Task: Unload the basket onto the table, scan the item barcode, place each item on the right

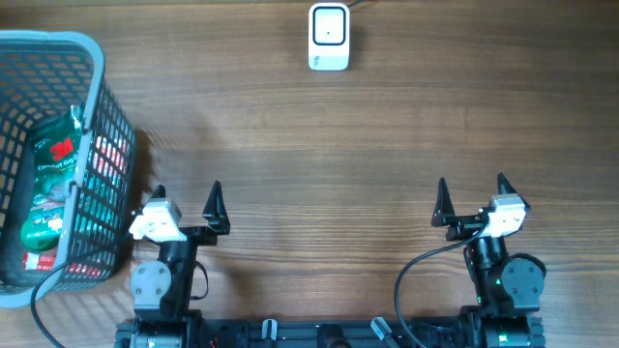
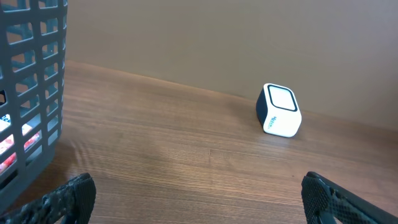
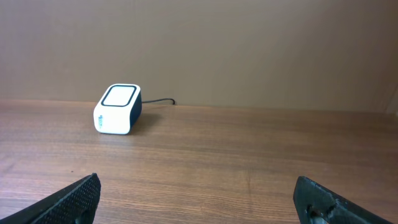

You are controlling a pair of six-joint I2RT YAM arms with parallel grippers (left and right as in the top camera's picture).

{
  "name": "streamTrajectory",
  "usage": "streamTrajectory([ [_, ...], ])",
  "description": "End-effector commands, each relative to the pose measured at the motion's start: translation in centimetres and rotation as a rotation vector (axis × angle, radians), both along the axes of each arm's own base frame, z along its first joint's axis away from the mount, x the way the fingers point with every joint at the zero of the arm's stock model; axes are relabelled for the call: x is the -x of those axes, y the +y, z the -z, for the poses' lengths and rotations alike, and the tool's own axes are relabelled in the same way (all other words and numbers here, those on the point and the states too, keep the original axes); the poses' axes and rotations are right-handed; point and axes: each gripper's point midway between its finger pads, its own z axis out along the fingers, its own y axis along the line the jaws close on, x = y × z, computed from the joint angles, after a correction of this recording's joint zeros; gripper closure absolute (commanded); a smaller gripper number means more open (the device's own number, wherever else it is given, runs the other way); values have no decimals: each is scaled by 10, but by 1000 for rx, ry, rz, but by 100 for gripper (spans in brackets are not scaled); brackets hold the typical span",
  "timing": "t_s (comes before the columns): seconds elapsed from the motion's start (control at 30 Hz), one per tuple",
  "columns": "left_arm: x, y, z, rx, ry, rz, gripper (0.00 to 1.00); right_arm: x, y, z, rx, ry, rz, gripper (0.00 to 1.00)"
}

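Wooden tabletop [image 1: 319, 145] spreads wide from the front edge to the white scanner [image 1: 328, 37] at the far edge; grey basket [image 1: 97, 58] at the left edge holds the green packet [image 1: 48, 179]; left claw [image 1: 187, 188] and right claw [image 1: 471, 184] stand wide, holding nothing, well apart.

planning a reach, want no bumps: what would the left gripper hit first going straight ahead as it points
Probably nothing: the left gripper faces bare table, with the basket to its left and the scanner off right.
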Motion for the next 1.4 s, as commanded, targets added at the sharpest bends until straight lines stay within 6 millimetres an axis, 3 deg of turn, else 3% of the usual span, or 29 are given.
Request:
streamTrajectory([
  [0.0,0,-2,2,-18,-2,16,0,0,-4,-2,12,-10,19,0],
  [0.93,0,-3,1,-16,-4,20,0,0,-4,-2,11,-10,19,0],
  [1.37,0,-6,1,73,0,32,0,0,-4,-2,11,-10,19,0],
])
